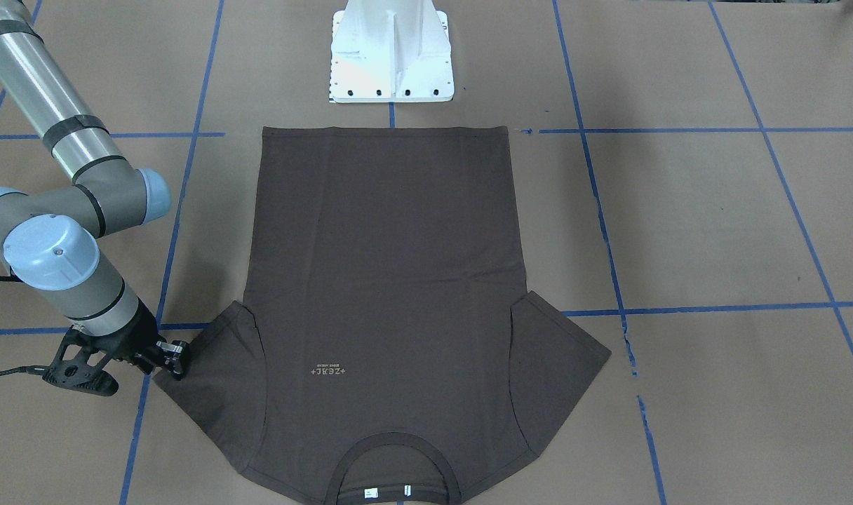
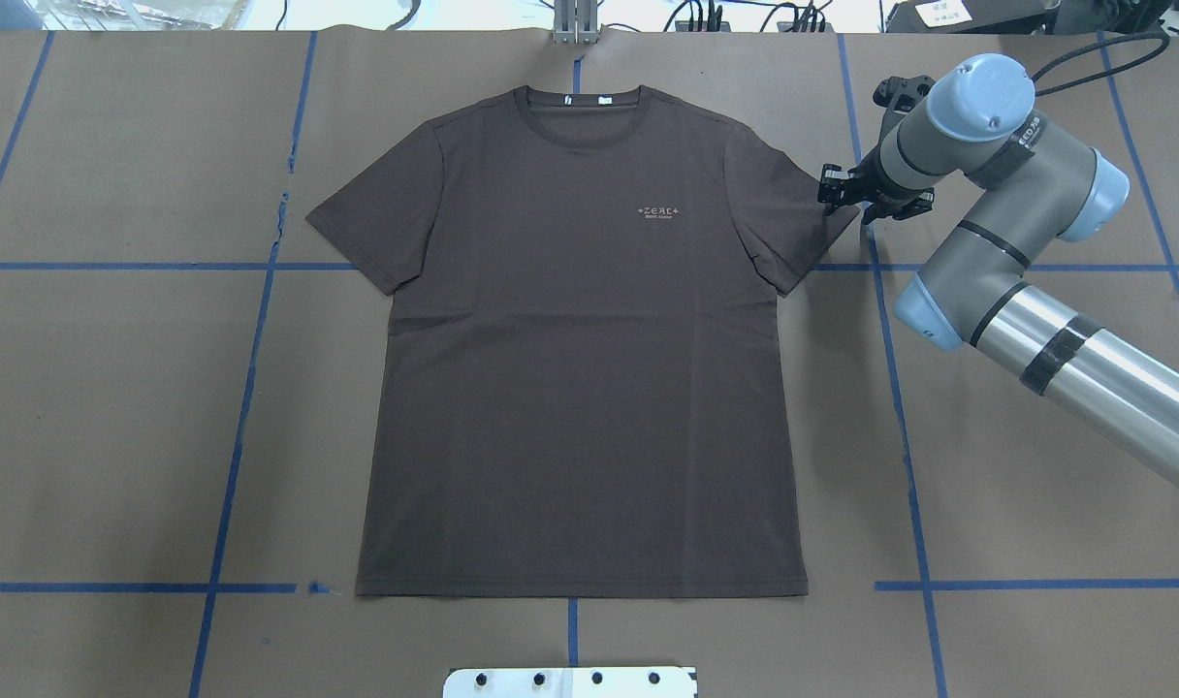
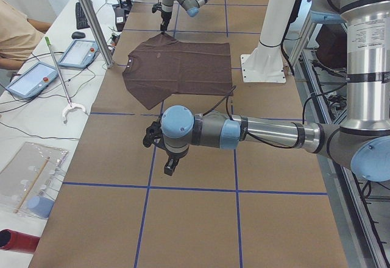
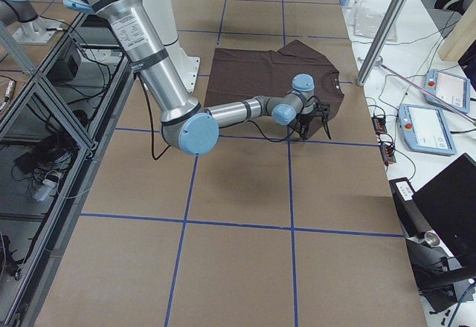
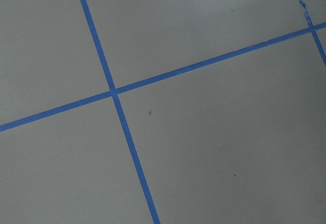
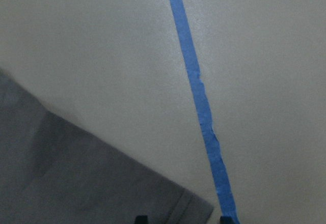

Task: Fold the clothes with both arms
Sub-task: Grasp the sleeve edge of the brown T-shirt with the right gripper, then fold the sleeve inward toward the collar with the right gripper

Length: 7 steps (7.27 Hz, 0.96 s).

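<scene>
Brown T-shirt [image 2: 580, 388] sleeve [image 2: 788, 208] tip sits just at the right tool's [image 2: 839, 190] spread jaws — left tool [image 3: 169, 167] well apart, state can't tell.

Blue tape lines [image 2: 114, 587] grid a brown paper-covered table [image 2: 105, 388]; alongside, a white bench [image 3: 36, 122] carries two tablets [image 3: 80, 53], a keyboard [image 3: 81, 15] and cables, evenly lit.

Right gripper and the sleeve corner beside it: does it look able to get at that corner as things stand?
Probably yes. The right gripper hovers at the sleeve corner with jaws apart; nothing lies on the T-shirt, and the corner is between them.
</scene>
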Each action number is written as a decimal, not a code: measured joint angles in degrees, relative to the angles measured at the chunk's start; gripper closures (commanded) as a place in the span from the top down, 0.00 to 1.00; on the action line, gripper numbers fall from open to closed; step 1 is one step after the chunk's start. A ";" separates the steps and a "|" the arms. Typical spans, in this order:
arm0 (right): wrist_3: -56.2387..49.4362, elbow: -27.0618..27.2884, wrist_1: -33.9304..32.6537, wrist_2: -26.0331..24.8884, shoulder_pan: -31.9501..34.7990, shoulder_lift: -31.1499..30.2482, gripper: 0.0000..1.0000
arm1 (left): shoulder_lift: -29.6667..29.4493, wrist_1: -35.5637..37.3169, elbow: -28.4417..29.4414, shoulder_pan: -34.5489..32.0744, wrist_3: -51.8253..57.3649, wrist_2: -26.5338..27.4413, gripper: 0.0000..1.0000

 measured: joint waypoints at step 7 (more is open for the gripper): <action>-0.20 -0.13 0.10 -0.06 0.14 0.10 0.00 | 0.02 -0.62 0.17 0.00 -0.24 0.00 1.00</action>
